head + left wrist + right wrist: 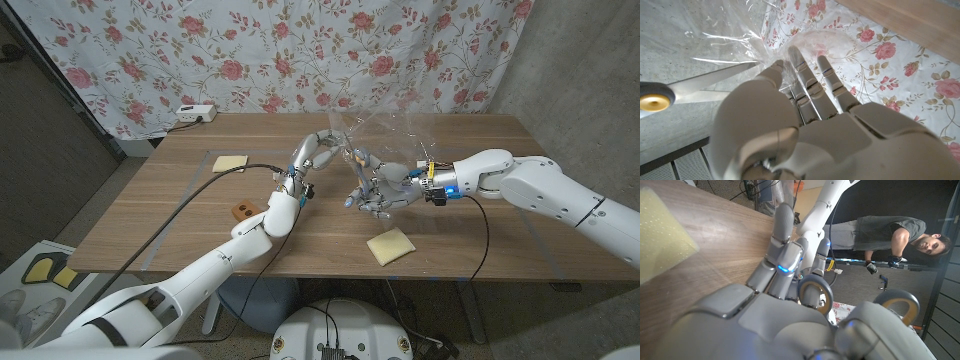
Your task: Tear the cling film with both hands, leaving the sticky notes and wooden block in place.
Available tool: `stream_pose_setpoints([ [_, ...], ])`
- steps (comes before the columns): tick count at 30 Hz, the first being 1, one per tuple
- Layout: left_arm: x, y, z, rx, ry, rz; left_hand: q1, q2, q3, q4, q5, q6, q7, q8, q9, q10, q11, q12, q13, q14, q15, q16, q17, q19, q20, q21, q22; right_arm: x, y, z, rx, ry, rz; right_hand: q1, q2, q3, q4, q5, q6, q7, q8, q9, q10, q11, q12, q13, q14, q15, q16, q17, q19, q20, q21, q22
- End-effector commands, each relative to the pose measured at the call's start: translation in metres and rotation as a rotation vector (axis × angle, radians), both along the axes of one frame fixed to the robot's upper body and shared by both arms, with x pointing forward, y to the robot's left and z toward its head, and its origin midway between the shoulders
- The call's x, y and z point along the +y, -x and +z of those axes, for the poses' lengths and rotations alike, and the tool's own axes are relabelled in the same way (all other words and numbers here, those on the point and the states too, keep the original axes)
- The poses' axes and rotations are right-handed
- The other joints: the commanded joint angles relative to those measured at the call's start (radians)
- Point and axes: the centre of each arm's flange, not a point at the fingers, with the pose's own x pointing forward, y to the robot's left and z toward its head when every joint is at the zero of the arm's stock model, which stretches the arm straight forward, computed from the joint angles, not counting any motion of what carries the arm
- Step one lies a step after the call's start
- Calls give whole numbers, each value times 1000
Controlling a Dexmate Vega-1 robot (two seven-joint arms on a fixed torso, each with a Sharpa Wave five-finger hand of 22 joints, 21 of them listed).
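Above worktop (180, 215) centre | film (385, 135) hanging raised between both robot hands | left robot hand (318, 150) pinching its edge | right robot hand (385, 188) holding scissors | step: cutting with scissors | next: close scissors, cut through film, avoiding notes (391, 245) and block (243, 211)

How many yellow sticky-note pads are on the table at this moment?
2. One sticky-note pad lies at the table's far left; the other sticky-note pad lies near the front edge, below the right hand. More could be hidden under the arms.
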Motion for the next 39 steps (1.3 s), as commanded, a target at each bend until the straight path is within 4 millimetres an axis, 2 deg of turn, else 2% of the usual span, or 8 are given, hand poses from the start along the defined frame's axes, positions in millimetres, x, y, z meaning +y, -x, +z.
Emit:
stream_pose_setpoints([
  [1,-1,3,-3,48,4,-53,-5,6,4,1,7,-3,-4,10,7,-2,-5,-4,5,-3,-1,-2,3,-2,-1,10,3,4,-2,6,-32,13,1,10,3,-3,-2,-3,-76,124,7,3,160,-127,5,-4,-42,-60,-4,0,14,-44,-7,1],
  [20,-8,9,6,55,-43,-108,-15,5,3,9,18,-16,-31,16,28,-19,-6,-11,21,-17,0,-27,6,-20,-1,26,-2,12,-5,6,-33,45,19,16,5,-4,-1,-9,-74,122,9,3,154,-126,18,2,-40,-60,-4,0,15,-44,-6,6],
  [25,-9,11,8,49,-48,-115,-16,5,3,11,21,-17,-32,19,35,-23,-7,-12,25,-18,-1,-30,8,-25,-1,29,-3,12,-6,7,-33,51,19,18,6,-4,-1,-10,-76,122,9,4,154,-129,14,-9,-41,-60,-4,0,15,-43,-7,5],
  [39,-5,20,2,-8,-49,-65,-18,3,1,12,28,-11,-41,28,53,-27,-7,-14,37,-19,-1,-39,15,-37,-2,40,-9,8,-14,4,2,34,10,24,20,1,1,-14,-73,119,12,7,157,-128,25,-6,-40,-61,-4,0,16,-44,-7,4],
])
